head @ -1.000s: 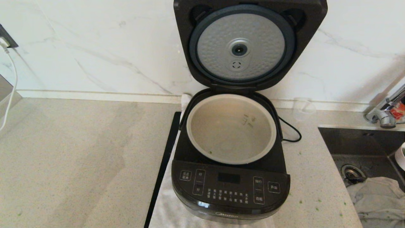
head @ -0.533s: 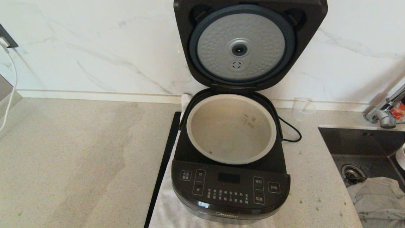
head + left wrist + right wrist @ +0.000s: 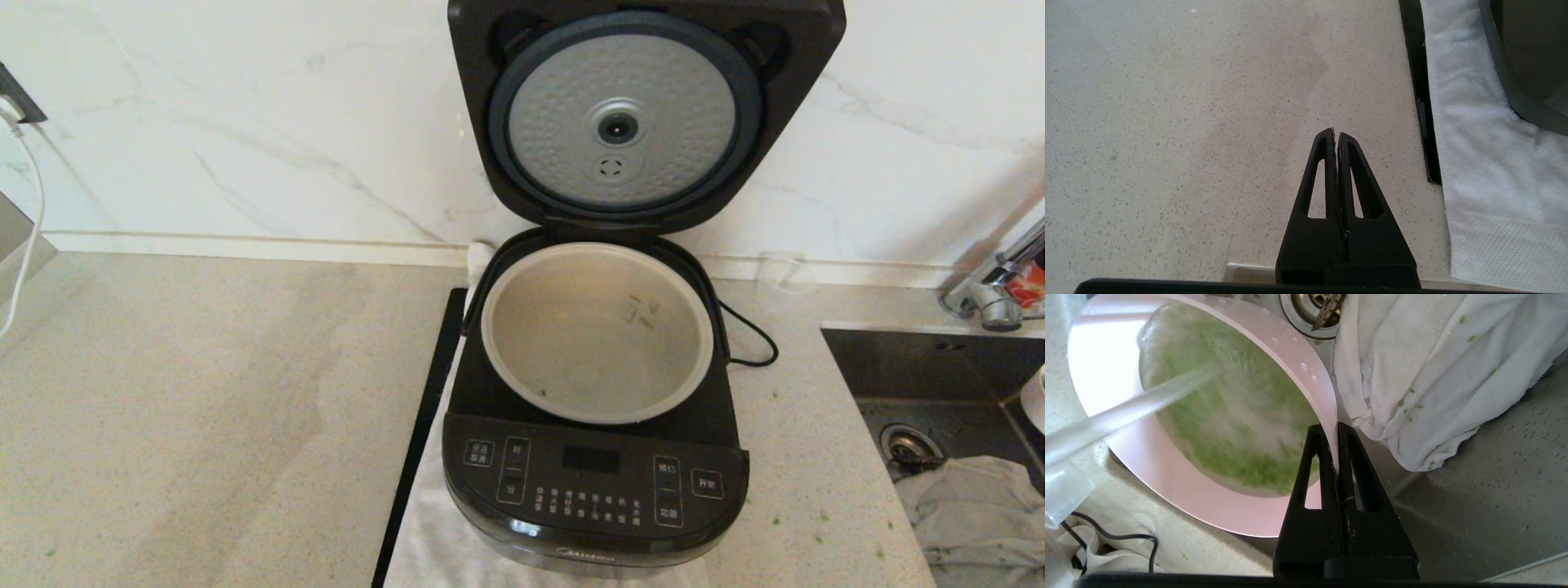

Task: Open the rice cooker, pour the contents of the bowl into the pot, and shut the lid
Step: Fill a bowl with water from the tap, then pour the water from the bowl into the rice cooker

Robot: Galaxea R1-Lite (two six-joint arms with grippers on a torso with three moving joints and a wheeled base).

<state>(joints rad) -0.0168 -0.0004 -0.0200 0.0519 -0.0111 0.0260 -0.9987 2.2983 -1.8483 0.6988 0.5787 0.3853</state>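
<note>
Moved since the earlier head frames: a sliver of the bowl point(image 3: 1037, 398) at the right edge of the frame sits slightly higher against the sink; cooker, pot and lid are unchanged.

Rice cooker point(image 3: 594, 490): centre of the head frame, standing on a white towel point(image 3: 433, 539) on the tabletop point(image 3: 204, 408). The towel probably catches drips.

Lid point(image 3: 645, 114): raised fully, top centre, dimpled disc facing out. Opening step judged complete; it stays up so the pot can take the pour.

Pot point(image 3: 598, 331): seated in the cooker, mouth clear, apparently empty but for a green fleck near its front rim.

Right hand point(image 3: 1336, 426): fingers pinched narrow on the near rim of the bowl point(image 3: 1196, 506), one inside the wall and one outside. A rim pinch leaves the far edge free to act as a lip.

Contents of the bowl point(image 3: 1229, 416): chopped green bits in liquid, carried over the sink point(image 3: 1494, 498), beside a white cloth point(image 3: 1433, 367) and the drain point(image 3: 1310, 310). A spill here would land in the basin.

Left hand point(image 3: 1336, 134): fingers closed on nothing, parked above bare tabletop just left of the towel.

Clear plastic cup point(image 3: 782, 278): behind the cooker, upper right, untouched.

Remaining: carry, pour, close.
</note>
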